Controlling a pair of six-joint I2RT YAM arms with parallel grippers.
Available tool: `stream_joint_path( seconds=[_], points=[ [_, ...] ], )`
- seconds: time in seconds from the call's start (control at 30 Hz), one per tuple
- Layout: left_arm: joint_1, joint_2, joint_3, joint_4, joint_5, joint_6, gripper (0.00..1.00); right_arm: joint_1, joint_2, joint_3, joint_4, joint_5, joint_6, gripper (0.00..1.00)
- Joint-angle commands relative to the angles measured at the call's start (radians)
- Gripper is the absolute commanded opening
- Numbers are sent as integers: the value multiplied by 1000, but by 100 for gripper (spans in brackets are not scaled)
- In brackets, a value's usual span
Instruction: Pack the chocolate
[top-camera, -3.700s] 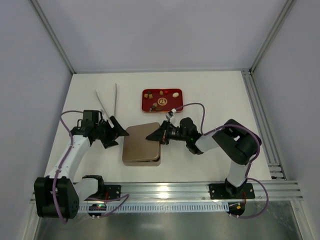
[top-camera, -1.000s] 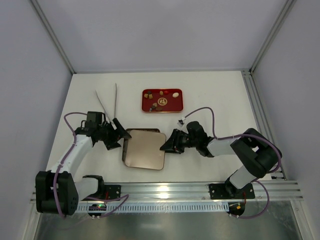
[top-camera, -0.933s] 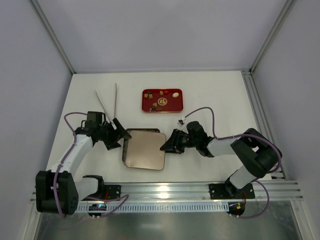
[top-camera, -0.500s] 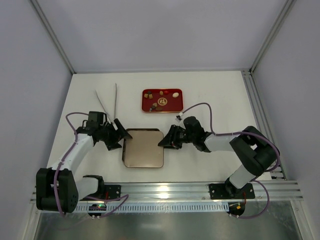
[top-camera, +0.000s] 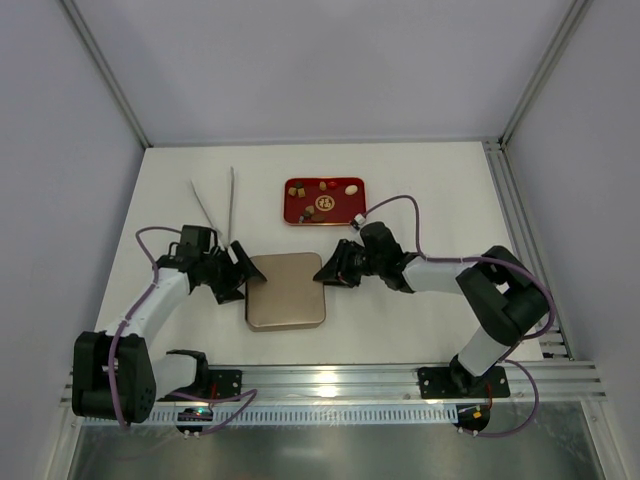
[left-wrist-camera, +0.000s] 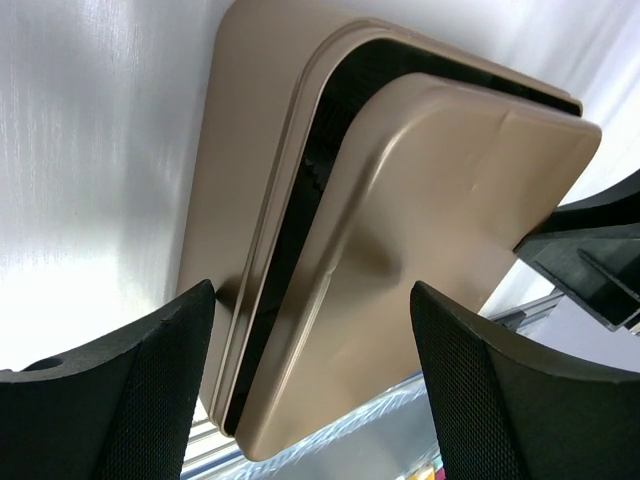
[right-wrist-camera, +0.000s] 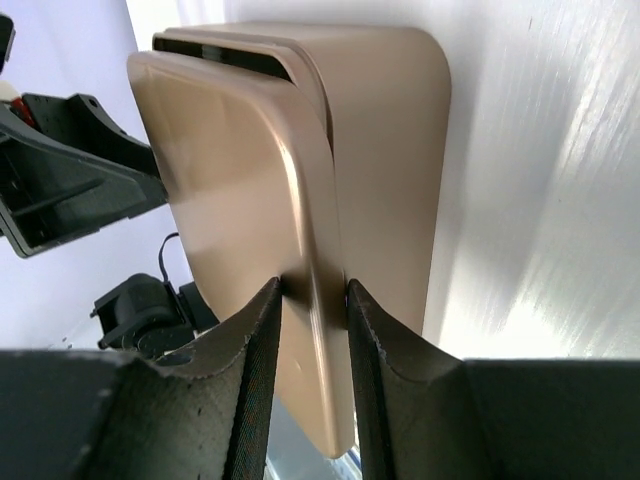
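Observation:
The chocolate (top-camera: 322, 203), several tiny brown, tan and cream pieces, lies on a red tray (top-camera: 344, 213) at the back. A gold tin base (left-wrist-camera: 250, 150) lies mid-table, with its gold lid (top-camera: 285, 290) tilted over it and a dark gap between them. The lid (left-wrist-camera: 440, 230) hides the inside. My right gripper (top-camera: 325, 272) is opening at the lid's right edge (right-wrist-camera: 240, 180), above the base (right-wrist-camera: 390, 150). My left gripper (top-camera: 240, 276) is open at the tin's left side, its fingers (left-wrist-camera: 110, 400) spread wide of it.
Long white tweezers (top-camera: 215, 203) lie at the back left, behind my left arm. The aluminium rail (top-camera: 330, 385) runs along the near edge. The right gripper's black body shows in the left wrist view (left-wrist-camera: 590, 260).
My right gripper has carried the lid back and left; it now lies almost squarely over the base instead of offset toward the front right. My left gripper has shifted slightly.

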Motion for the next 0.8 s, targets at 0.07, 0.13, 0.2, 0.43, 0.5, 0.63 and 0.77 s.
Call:
stream_joint_path(
  seconds=[0.07,0.13,0.2,0.43,0.5,0.63,0.77],
  points=[
    [-21,-4,-14,44,28,-27,77,0,-11,75,-101,70,-51,39],
    [-29,-6,-16,49,27,-32,77,0,-15,97,-124,81,-61,40],
    [-34,-6,-17,54,27,-38,77,0,-12,111,-153,93,-77,42],
    [-46,-3,-22,60,25,-45,77,5,-9,158,-221,124,-107,43],
    [-51,-4,-22,61,25,-50,77,9,-12,175,-235,136,-114,44],
    [-69,-7,-26,69,21,-68,77,19,-9,212,-297,162,-137,47],
    [-90,-14,-34,78,11,-90,77,32,-8,250,-360,199,-164,48]
  ],
)
